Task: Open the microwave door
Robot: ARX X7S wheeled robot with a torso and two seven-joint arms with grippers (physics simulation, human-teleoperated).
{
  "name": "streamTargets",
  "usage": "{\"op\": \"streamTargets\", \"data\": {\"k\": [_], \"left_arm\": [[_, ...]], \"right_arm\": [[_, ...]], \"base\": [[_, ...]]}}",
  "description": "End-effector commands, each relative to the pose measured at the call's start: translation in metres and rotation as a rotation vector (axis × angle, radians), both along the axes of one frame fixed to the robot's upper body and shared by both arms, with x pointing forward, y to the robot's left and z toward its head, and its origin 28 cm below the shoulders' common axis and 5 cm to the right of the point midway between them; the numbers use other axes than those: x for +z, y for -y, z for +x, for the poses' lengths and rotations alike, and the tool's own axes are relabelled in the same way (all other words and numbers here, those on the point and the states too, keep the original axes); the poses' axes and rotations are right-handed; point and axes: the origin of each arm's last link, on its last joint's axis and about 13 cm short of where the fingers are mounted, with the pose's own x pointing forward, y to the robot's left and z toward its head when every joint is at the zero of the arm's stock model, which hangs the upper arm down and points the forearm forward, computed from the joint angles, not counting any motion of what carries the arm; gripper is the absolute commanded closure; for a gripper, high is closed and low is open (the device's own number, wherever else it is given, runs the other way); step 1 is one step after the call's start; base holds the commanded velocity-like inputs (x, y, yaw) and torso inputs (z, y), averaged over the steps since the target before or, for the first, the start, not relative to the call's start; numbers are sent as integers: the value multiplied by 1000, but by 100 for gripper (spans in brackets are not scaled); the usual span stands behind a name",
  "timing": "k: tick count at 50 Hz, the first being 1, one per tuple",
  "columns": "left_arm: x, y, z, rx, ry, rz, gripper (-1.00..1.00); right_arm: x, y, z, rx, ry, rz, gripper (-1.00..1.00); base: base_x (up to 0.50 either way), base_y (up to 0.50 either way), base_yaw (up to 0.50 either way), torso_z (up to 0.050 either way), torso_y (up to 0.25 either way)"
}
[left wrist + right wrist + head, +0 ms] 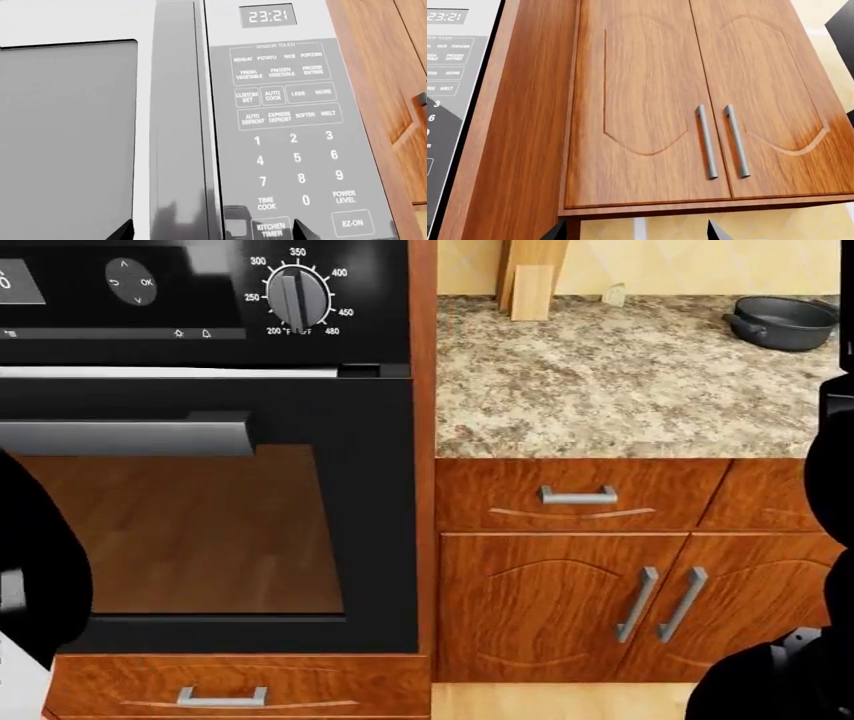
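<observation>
The microwave fills the left wrist view, its door (73,140) with a dark glass window shut flush against the body. A tall silver handle (177,120) runs down the door's edge beside the grey control panel (293,125), whose clock reads 23:21. My left gripper (210,231) is open, close in front of the microwave, its two dark fingertips spread either side of the handle's lower end and touching nothing. My right gripper (632,231) is also open and empty, facing wooden cabinet doors; a strip of the control panel (444,75) shows beside them. The microwave is out of the head view.
Wooden upper cabinet doors (647,100) with twin metal handles (722,142) stand right of the microwave. Below, the head view shows a black oven (200,440), a granite counter (627,380) with a dark pan (785,320), and lower cabinets (641,600).
</observation>
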Motion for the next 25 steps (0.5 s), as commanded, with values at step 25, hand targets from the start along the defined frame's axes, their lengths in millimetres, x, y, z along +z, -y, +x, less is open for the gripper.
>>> {"op": "streamTargets", "data": {"k": [25], "left_arm": [[34, -15, 62, 157, -47, 38, -100]], "right_arm": [[2, -2, 0, 2, -3, -17, -100]], "base": [[0, 0, 0, 0, 0]]}}
